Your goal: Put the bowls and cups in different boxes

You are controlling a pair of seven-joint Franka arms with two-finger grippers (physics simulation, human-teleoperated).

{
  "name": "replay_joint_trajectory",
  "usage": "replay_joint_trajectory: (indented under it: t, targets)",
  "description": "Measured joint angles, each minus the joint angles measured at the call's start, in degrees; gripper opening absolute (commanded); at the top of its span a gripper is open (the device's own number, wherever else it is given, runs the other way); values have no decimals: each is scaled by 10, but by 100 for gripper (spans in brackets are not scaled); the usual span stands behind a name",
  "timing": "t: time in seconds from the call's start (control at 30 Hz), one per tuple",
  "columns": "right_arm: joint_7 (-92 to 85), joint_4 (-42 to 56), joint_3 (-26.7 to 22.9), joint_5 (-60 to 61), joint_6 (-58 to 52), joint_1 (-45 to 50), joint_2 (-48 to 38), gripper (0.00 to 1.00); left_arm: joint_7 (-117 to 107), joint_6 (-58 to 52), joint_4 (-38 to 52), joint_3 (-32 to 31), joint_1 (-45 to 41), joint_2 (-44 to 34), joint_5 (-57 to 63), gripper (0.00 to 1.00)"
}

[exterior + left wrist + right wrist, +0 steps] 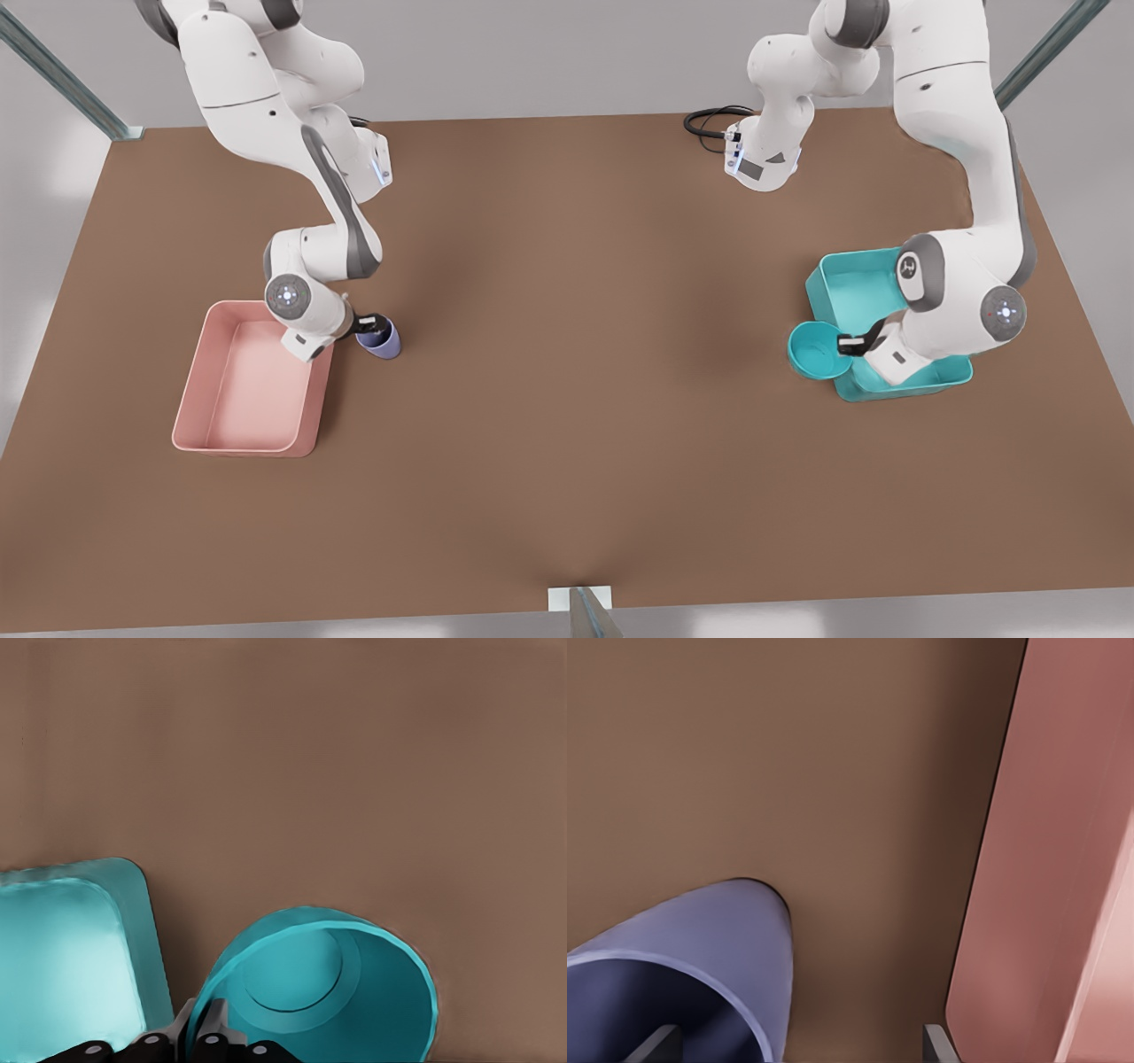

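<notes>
Two jobs run side by side on the brown table (567, 399), one per arm, and neither is finished: both boxes hold nothing yet.

Largest first: the pale pink box (190, 425) lies toward the front view's left and the teal box (837, 275) toward its right, well apart. The teal bowl (815, 350) sits tilted against the near corner of the teal box, outside its wall. The left gripper (849, 344) has its fingers (217, 1041) pinched together on the bowl's rim. I cannot tell whether the bowl is clear of the table.

The lavender cup (383, 341) stands on the table just beside the pink box, not in it. The right gripper (365, 321) is down at the cup's mouth with its jaws spread wide — one finger (656, 1041) appears to be inside the rim and the other well outside, so nothing is gripped yet.

My reading: the bowl is at the carry step and needs lifting over the wall, then releasing inside the teal box. The cup is at the grasp step — the jaws should close on its wall before any lift toward the pink box.

No brand, label or legible writing appears on the boxes, bowl or cup.
</notes>
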Motion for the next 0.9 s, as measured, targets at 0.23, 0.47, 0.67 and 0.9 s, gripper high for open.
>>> replay_joint_trajectory:
  t: [0.23, 0.47, 0.67, 0.9]
  targets:
    - [-3, 4, 1, 2, 3, 1, 13, 21, -1, -16, -47, 62, 74, 0, 79, 21]
    - [-11, 43, 2, 27, -24, 1, -3, 21, 3, 75, -121, 64, 84, 42, 97, 21]
    - [-61, 174, -18, 34, -135, -87, -57, 21, 17, 123, -137, 64, 85, 52, 82, 96]
    - [-166, 283, -50, 21, -204, -206, 86, 21, 26, -88, 196, -81, 59, -24, 110, 100]
